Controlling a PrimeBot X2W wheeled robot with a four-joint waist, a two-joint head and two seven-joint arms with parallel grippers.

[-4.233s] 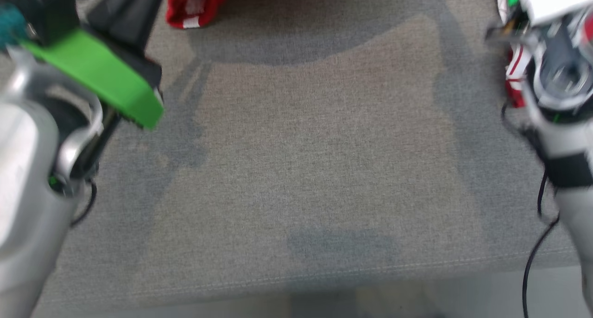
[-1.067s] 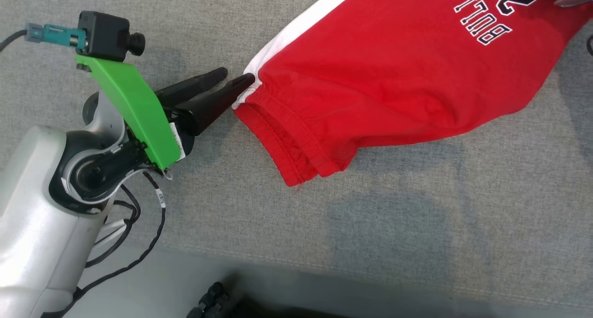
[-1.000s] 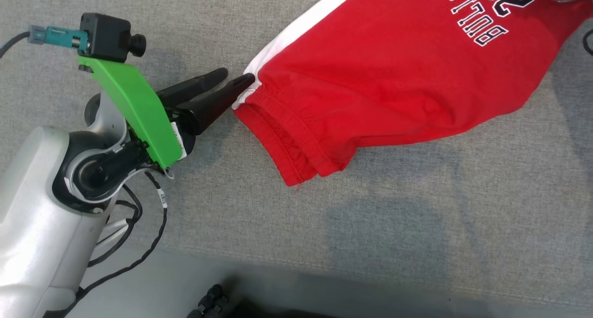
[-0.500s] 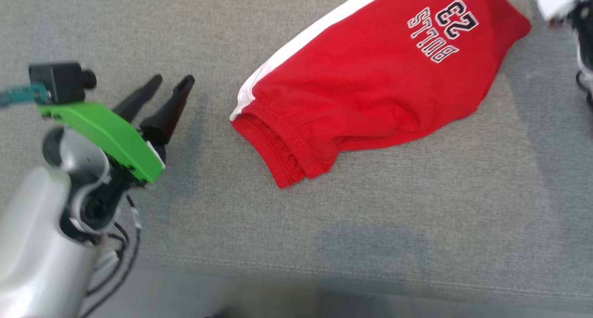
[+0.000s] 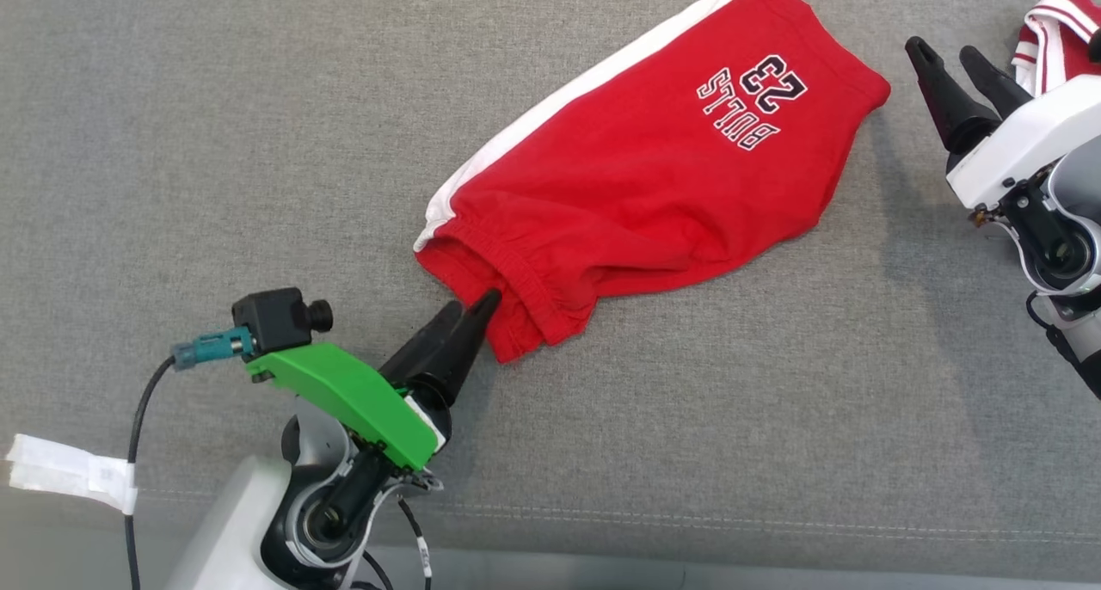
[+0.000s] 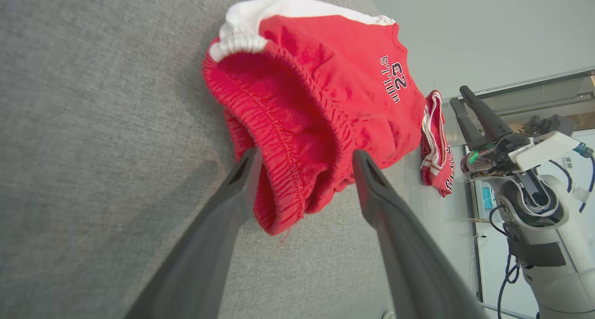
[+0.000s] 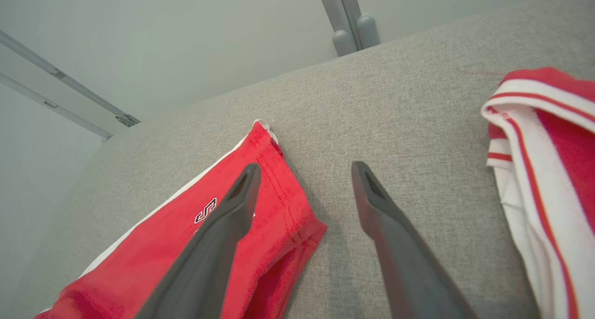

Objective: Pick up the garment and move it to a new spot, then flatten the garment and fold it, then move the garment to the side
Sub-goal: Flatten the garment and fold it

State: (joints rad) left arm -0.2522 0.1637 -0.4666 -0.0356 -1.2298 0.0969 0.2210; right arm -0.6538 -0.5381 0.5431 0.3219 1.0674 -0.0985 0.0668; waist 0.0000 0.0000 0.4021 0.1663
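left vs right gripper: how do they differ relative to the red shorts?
The left gripper is at the waistband of the shorts, bunched elastic between its jaws in its wrist view; the right gripper stands off the hem end, clear of the cloth. Left points up-right in the head view; right points up-left, beside a striped garment. Both are open, holding nothing.

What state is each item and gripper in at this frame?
Red shorts: lying loose on the grey cushion, waistband puckered, not gripped.
Left gripper: open, fingers straddling the waistband's corner.
Right gripper: open, beside the shorts' leg hem, holding nothing.
Striped garment: bunched up beyond the right gripper.
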